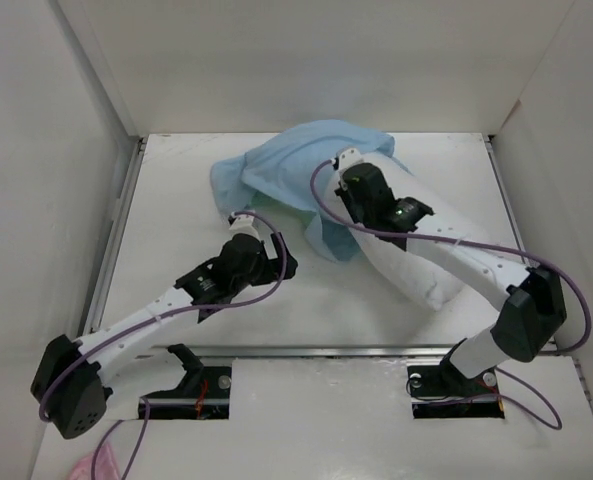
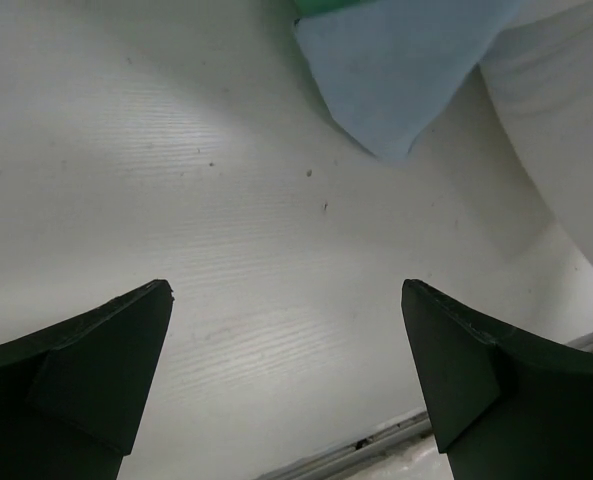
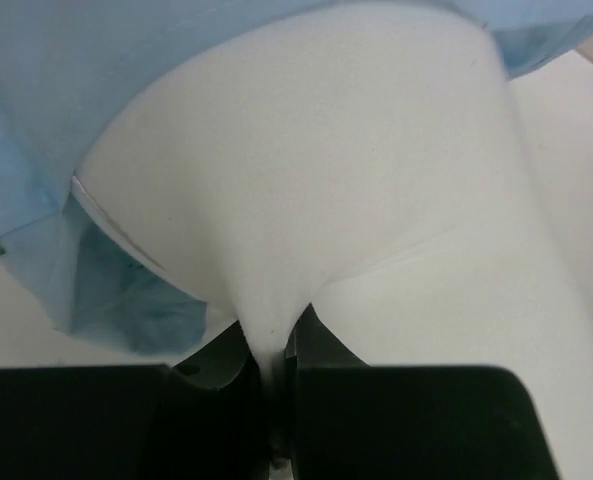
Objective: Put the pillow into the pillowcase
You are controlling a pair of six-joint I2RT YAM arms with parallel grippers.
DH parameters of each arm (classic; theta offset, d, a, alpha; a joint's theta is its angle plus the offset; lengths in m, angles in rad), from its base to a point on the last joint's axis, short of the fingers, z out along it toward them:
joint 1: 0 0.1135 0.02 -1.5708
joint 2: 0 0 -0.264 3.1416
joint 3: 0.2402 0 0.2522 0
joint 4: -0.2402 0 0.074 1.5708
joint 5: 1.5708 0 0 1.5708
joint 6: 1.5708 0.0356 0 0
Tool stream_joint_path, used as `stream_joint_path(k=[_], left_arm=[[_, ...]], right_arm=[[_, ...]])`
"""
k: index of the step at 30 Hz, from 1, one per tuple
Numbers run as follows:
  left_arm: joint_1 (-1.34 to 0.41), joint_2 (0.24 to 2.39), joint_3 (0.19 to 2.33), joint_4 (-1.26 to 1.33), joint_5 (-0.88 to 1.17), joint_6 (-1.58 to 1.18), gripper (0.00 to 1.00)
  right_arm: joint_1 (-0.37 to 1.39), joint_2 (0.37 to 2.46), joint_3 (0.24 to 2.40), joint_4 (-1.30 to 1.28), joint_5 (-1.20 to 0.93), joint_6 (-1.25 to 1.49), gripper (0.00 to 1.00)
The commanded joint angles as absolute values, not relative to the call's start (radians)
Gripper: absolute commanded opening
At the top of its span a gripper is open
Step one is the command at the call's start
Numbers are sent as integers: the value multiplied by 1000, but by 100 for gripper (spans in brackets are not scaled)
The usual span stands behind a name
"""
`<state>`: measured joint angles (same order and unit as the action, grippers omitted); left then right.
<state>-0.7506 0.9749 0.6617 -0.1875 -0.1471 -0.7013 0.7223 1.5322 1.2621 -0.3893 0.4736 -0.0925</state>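
Now | right end effector (image 3: 274, 345) pinching soft fold of plump white pillow (image 3: 306, 180) | left end effector (image 2: 286, 330) spread | pillowcase (image 3: 36, 120) thin, crumpled

The right arm (image 1: 466, 255) extended from its base over the pillow (image 1: 424, 282), wrist bent down near the pillow's far end. The right gripper (image 3: 273, 348) was pinched tight on a fold of the pillow. The left arm (image 1: 146, 320) lay low, angled toward the pillow's left side. The left gripper (image 2: 286, 300) was spread wide, holding nothing, apart from the pillow.
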Motion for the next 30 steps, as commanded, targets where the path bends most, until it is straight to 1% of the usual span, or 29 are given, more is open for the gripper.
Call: stream_joint_path(k=[1,3,4,7,8,10,12,16,17,18,19,20,21,24,25,26,28,29,30], left_arm=[[-788,1037,583,125,-207,-732,100],[-799,1102,548,300,-227,-723,100],[-799,1129,548,437,-227,-704,100],[-808,1248,606,535,-308,-631,100],[-808,1279,667,525,-358,-630,100],[-808,1356,728,503,-386,-606,100],[-808,1384,787,463,-432,-584,100],[-799,1428,822,394,-488,-606,99],[-782,1442,822,394,-467,-595,86],[-772,1442,831,394,-448,-595,31],[-772,1454,847,364,-415,-595,0],[-772,1454,856,364,-388,-595,0],[-797,1454,856,364,-355,-574,0],[-871,1401,838,364,-212,-520,0],[-885,1381,824,364,-165,-506,0],[-896,1359,790,376,-65,-506,0],[-905,1292,749,425,58,-506,0],[-914,1272,717,437,127,-506,0],[-914,1253,716,437,266,-506,0]], right_arm=[[718,1422,1419,-325,298,-49,0],[706,1422,1457,-356,256,-49,0],[706,1422,1489,-356,246,-34,0],[686,1442,1529,-390,226,-20,0],[686,1456,1557,-406,207,-20,0],[672,1483,1581,-407,183,3,0],[663,1512,1617,-419,173,12,0],[653,1522,1617,-399,140,23,0],[653,1522,1603,-384,126,32,0],[653,1522,1579,-367,100,41,0],[653,1522,1562,-318,50,55,0],[653,1522,1543,-283,49,55,0],[653,1522,1501,-244,2,72,0],[653,1534,1416,-28,-92,129,0],[653,1543,1354,39,-154,144,0],[653,1572,1321,166,-166,190,0],[664,1610,1237,286,-202,230,0],[676,1641,1201,434,-193,248,0],[676,1654,1166,518,-181,293,0]])
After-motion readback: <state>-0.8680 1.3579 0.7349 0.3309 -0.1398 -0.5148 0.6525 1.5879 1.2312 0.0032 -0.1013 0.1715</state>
